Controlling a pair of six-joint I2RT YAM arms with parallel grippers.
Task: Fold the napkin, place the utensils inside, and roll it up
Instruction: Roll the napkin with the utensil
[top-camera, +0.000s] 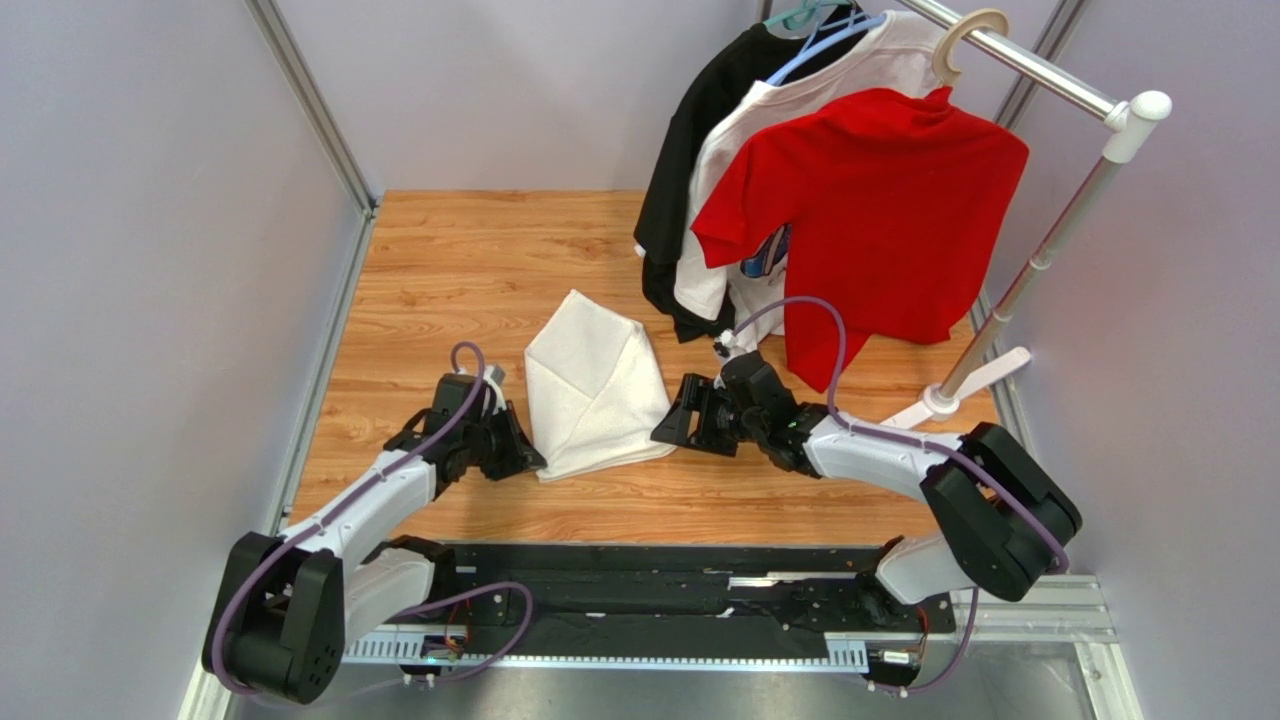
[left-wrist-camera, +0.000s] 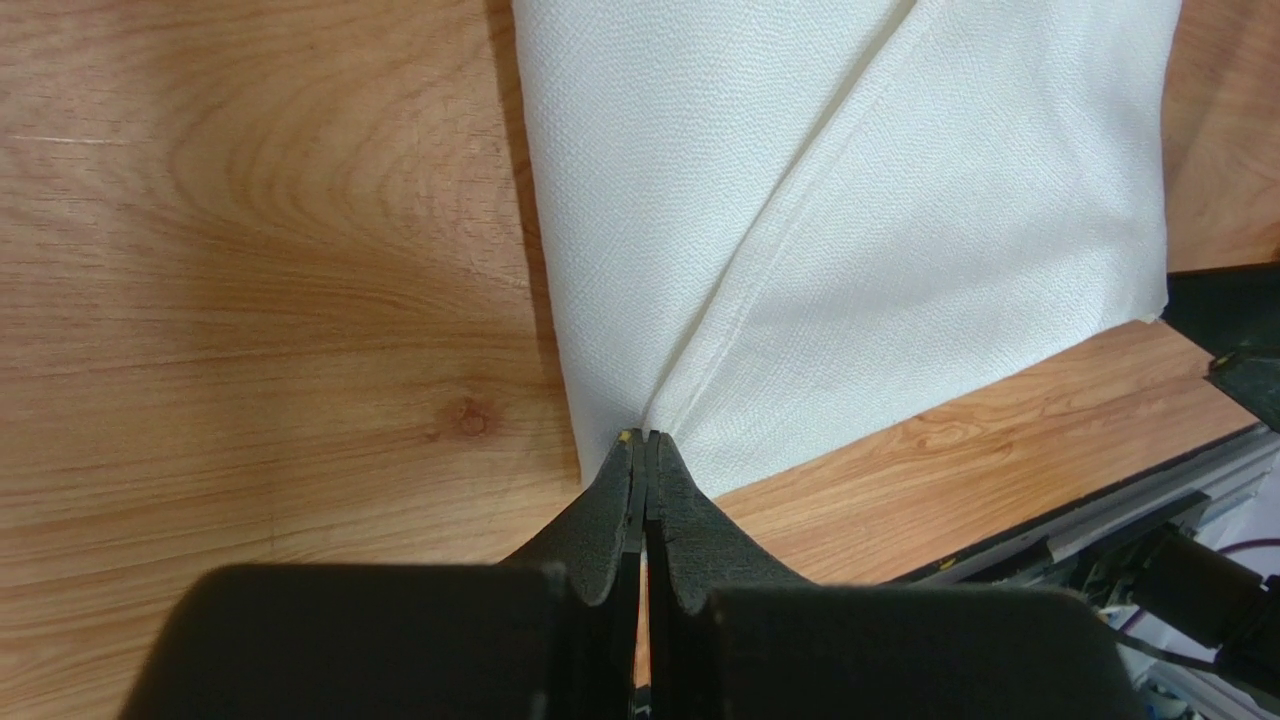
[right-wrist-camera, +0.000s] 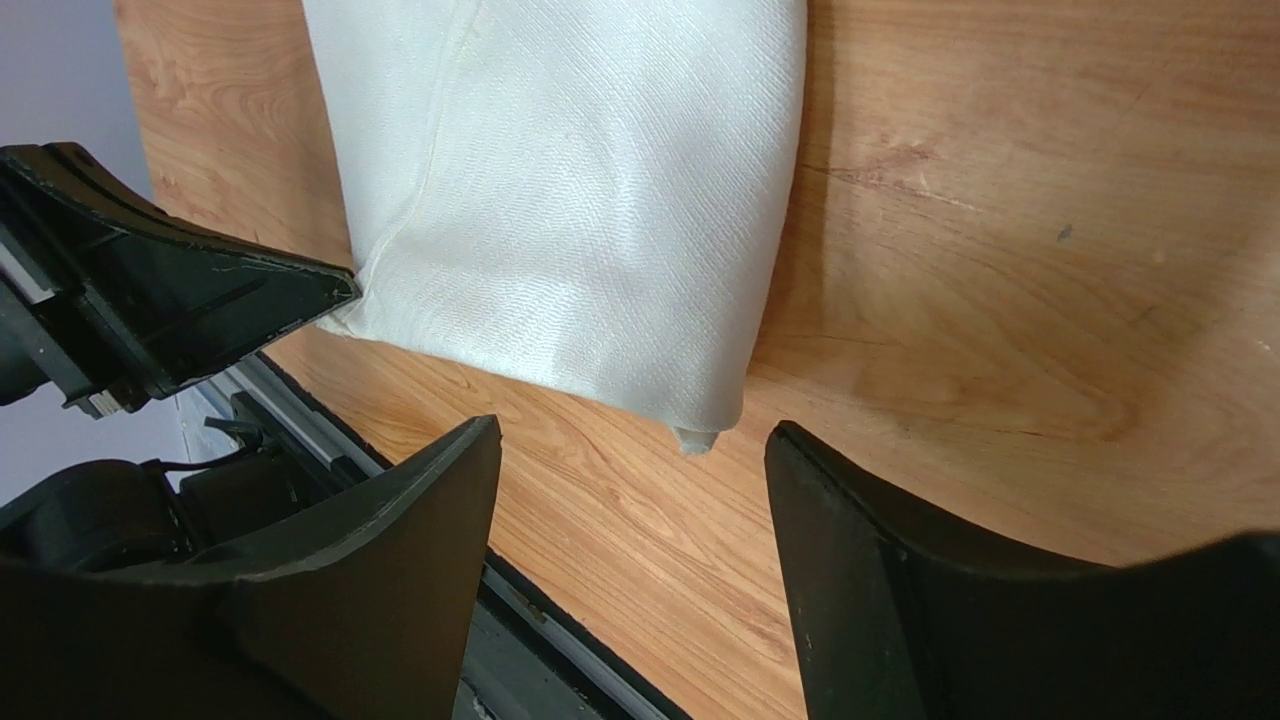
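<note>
Starting on the left: the left claw (left-wrist-camera: 643, 444) is pressing its two black fingers flat together, tips touching the near-left corner of the large cream-white folded cloth napkin (left-wrist-camera: 842, 225), right where two creases are converging. Whether any fabric is nipped between them, I cannot tell. Ahead of that claw and to its right the napkin is spreading out, its long axis running away from the arm bases toward a far point.

Moving across, the right claw (right-wrist-camera: 634, 438) is standing wide with nothing between its fingers. The napkin's near-right corner is lying just ahead of the gap, apart from both pads. Both claws are flanking the near edge, so either is close, but only the left is in contact. No spoon is showing anywhere, so I'm judging folding as the step in hand.

Under the cloth, the light wood-grain tabletop (top-camera: 451, 270) is looking flat and smooth. Beyond the right claw, a rack of hanging shirts, red shirt (top-camera: 879, 210) foremost, is crowding the far-right reach.
</note>
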